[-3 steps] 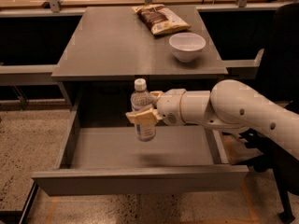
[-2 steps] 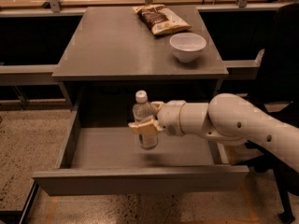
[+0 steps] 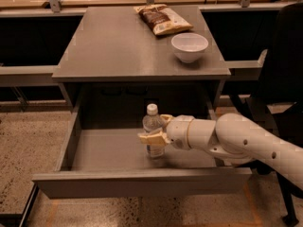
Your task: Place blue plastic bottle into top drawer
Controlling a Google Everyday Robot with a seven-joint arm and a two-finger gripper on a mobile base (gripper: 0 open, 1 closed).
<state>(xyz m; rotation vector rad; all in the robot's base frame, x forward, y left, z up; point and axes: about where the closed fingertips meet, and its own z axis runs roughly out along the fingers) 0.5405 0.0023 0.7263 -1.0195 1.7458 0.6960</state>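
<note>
The small clear blue plastic bottle (image 3: 151, 123), white-capped and white-labelled, is seen upright inside the wide, shallow grey top drawer (image 3: 142, 184), near the middle of its floor and somewhat nearer its front panel than its back. It is being let go at the label by the two tan fingers of the robot's hand (image 3: 153, 138), which is reached in over the drawer's right side on a white arm. Whether the bottle's base is resting on the drawer floor or hanging just above it cannot be told.

The placing step is judged to be in hand and nearly done. What is called for next, it is judged, is the fingers being spread further and the hand being drawn straight up and back, so that the bottle is not tipped.

Bare floor is left all round the bottle inside the drawer, with its side walls and front panel well apart from it. The tighter limit is overhead: the front edge of the flat grey desk (image 3: 118, 46) juts above the back of the drawer, and it must be cleared on withdrawal. A round white bowl (image 3: 189, 46) and a brown snack bag (image 3: 162, 19) are carried on the desk, well above and behind the drawer. A dark chair (image 3: 284, 74) stands beyond the drawer's right wall.
</note>
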